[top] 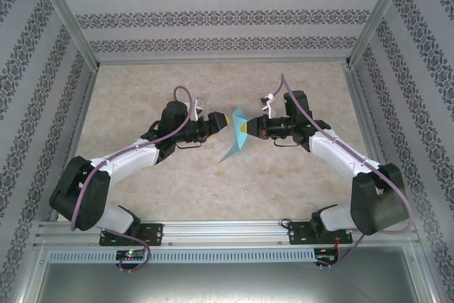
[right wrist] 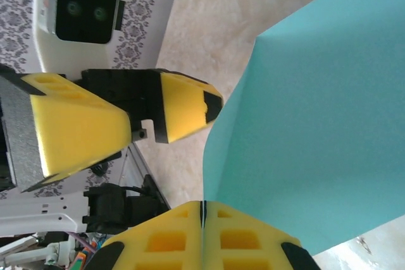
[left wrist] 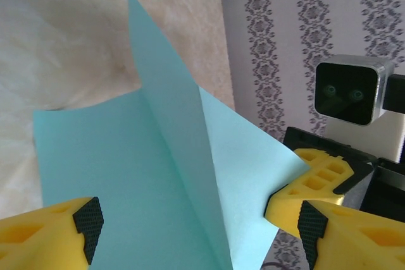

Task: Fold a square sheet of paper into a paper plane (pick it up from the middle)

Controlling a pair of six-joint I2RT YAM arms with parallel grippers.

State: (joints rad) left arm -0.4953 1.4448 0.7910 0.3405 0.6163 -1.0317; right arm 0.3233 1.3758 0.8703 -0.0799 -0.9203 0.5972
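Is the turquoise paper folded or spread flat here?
Folded: the paper has a raised creased flap running down its middle, and the right tool pinches one edge.

In the left wrist view the paper (left wrist: 158, 175) runs off the bottom edge and covers one side of the right tool (left wrist: 286, 202) at lower right. The left tool (left wrist: 201, 227) is cut off at both lower corners. In the right wrist view the paper leaves the top and right edges, hiding much of the bench (right wrist: 209, 17). From above, its creases are too small to tell.
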